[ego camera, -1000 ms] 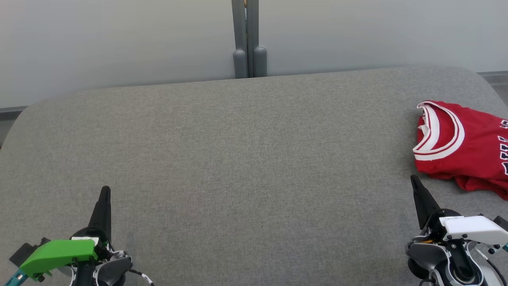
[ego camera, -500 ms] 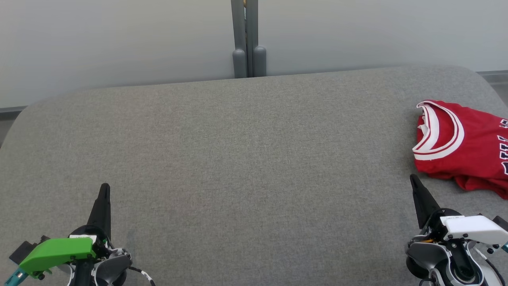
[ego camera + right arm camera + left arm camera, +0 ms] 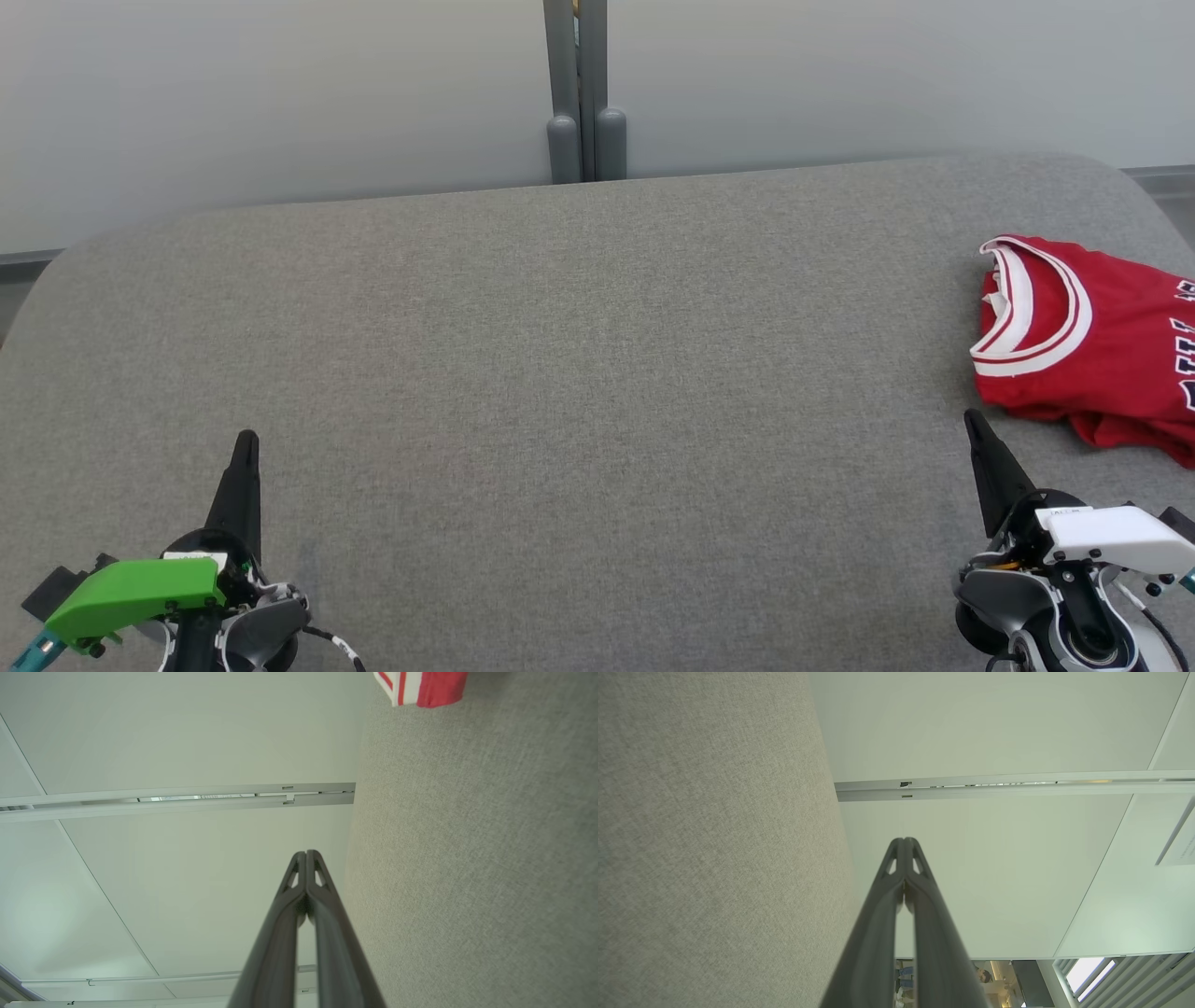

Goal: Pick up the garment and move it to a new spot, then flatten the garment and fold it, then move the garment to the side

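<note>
The red jersey lies by the grey padded surface's right edge, open cloth stretching leftward. Left gripper and right gripper (both empty) sit clenched near the front edge.

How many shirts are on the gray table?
1. The red shirt lies at the far right of the table, just ahead of the right gripper; the picture's edge cuts it off, so more could be hidden there.

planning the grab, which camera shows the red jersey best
Head view: the red jersey lies at the table's right side, white-trimmed opening clear, cut off by the frame edge. Right wrist view catches one striped corner; left wrist view faces table and wall.
</note>
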Robot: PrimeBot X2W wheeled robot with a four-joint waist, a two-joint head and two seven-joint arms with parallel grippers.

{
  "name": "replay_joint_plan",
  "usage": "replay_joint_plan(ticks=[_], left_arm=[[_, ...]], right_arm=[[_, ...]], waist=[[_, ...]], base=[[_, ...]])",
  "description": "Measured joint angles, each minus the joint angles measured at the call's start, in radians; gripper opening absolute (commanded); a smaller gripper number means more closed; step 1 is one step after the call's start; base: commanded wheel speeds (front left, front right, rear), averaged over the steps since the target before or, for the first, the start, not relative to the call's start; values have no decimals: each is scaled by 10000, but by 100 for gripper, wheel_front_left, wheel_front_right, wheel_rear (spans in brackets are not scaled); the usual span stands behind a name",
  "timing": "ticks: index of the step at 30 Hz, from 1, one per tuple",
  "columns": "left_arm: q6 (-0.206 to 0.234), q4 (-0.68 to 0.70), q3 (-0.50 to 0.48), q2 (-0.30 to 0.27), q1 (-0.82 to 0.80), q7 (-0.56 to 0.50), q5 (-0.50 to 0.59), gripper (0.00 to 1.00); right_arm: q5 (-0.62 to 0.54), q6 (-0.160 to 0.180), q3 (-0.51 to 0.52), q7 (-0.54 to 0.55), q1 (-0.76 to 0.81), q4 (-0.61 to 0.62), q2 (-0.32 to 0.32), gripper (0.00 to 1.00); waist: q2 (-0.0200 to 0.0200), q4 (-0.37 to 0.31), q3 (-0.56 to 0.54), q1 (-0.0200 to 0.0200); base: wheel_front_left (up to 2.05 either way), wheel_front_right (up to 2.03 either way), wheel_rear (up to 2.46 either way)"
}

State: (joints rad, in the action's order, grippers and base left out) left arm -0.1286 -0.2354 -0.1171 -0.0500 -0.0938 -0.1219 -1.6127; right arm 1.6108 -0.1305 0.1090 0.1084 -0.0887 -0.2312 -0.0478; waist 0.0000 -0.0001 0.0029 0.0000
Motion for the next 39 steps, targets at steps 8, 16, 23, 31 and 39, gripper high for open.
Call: replay_joint_plan(ticks=[8,16,23,31,39], left_arm=[[0,0,0,0,0,0,0,0],[0,0,0,0,0,0,0,0],[0,0,0,0,0,0,0,0],[0,0,0,0,0,0,0,0],[0,0,0,0,0,0,0,0]], right_arm=[[0,0,0,0,-1,0,0,0],[0,0,0,0,-1,0,0,0],[0,0,0,0,-2,0,0,0],[0,0,0,0,-2,0,0,0],[2,0,0,0,-2,0,0,0]], waist=[[0,0,0,0],[0,0,0,0],[0,0,0,0],[0,0,0,0],[0,0,0,0]], base=[[0,0,0],[0,0,0],[0,0,0],[0,0,0],[0,0,0]])
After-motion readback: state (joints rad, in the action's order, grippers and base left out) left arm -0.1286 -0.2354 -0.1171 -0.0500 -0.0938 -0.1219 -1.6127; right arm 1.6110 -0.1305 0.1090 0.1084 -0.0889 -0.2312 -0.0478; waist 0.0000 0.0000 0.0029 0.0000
